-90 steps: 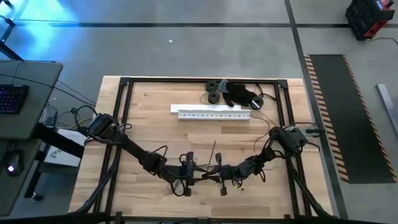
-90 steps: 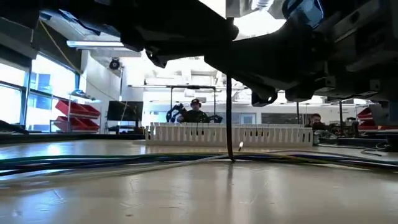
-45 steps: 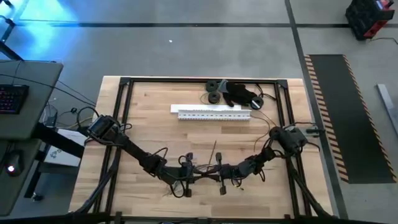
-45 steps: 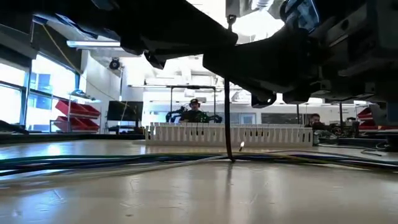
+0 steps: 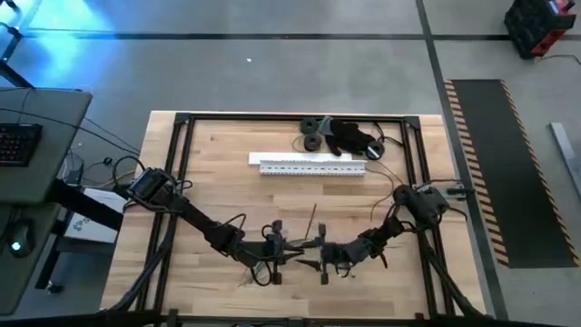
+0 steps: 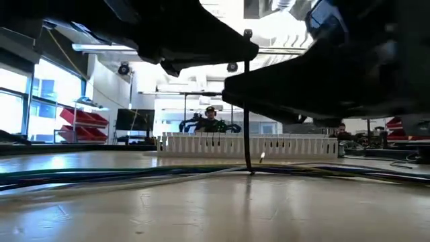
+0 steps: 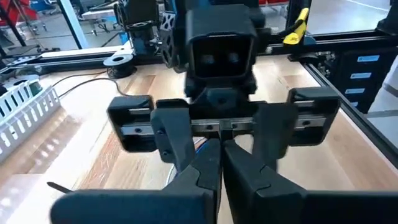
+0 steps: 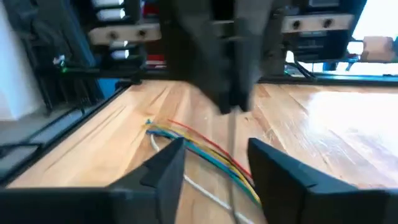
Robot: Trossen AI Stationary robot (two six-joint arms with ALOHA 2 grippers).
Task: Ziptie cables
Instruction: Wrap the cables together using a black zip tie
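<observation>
Several thin coloured cables point(image 8: 200, 148) lie in a bundle along the wooden table point(image 5: 218, 173); the low view shows the cables point(image 6: 134, 173) as low lines. A thin dark zip tie point(image 6: 247, 101) stands upright, its lower end at the bundle. My left gripper point(image 7: 221, 149) is shut on its upper part, near the table's middle front point(image 5: 283, 247). My right gripper point(image 8: 214, 158) faces it from the right point(image 5: 325, 262), open, a finger on either side of the cables and above them. My left gripper pinches the zip tie near its upper end point(image 6: 247, 42) between its two fingers, which come in level from the table's left. The zip tie point(image 8: 231, 134) hangs straight below the fingers, upright, its lower end point(image 6: 252, 171) down at the cables on the table.
A white slotted duct point(image 5: 313, 164) lies across the table behind the grippers. Black rolls and a dark glove point(image 5: 345, 136) sit at the far edge. A black frame rail point(image 5: 182, 145) borders the table. People sit in the room beyond point(image 6: 211, 119).
My right gripper has moved a little toward the table's near edge and lower, nearer the cables. The zip tie has stayed upright in my left gripper.
</observation>
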